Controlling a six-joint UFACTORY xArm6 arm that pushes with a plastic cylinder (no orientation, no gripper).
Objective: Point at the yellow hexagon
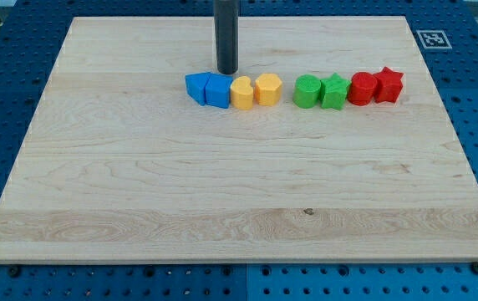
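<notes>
The yellow hexagon (268,89) stands in a row of blocks across the upper middle of the wooden board (239,184). To its left is a yellow heart-like block (241,93), touching it. Further left are two blue blocks (197,87) (218,90), side by side. My tip (227,71) is just above the blue pair, near the right blue block, up and to the left of the yellow hexagon. It touches no block that I can see.
Right of the hexagon, after a small gap, stand a green cylinder-like block (307,91), a green star (334,91), a red round block (361,89) and a red star (388,84). A fiducial tag (432,38) marks the board's top right corner.
</notes>
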